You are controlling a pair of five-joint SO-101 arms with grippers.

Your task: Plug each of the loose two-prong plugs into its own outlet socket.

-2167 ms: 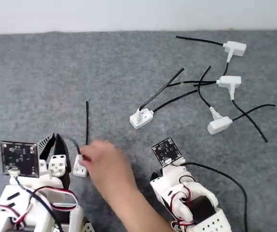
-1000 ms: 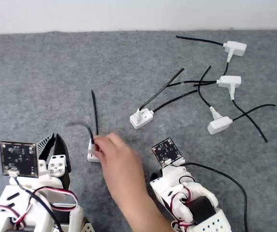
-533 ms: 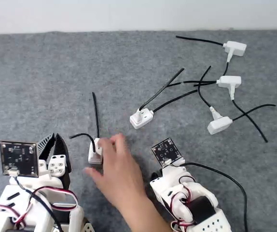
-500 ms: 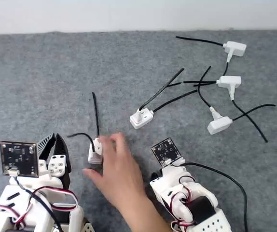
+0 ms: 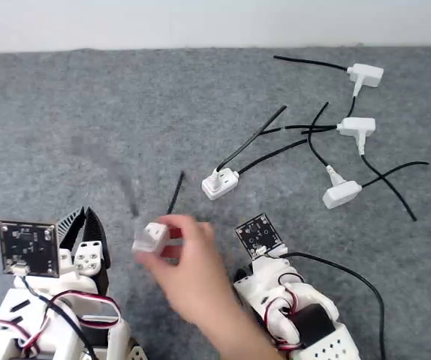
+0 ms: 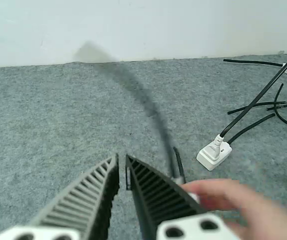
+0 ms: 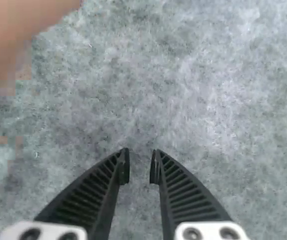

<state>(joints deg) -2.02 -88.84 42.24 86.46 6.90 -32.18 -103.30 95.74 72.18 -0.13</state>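
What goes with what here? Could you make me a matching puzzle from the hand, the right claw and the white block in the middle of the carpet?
1. hand
2. right gripper
3. middle socket block

A. two black cables run from it
B. points down at bare carpet
C. holds a small white block

Pairs: 1-C, 2-B, 3-A

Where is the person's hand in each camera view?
High view: hand between the two arms, holding a white block.
Left wrist view: hand beside the left end effector, nearer than the plugged socket.
Right wrist view: hand at the frame edge, beyond the right end effector.
Shared landmark: the grey carpet.
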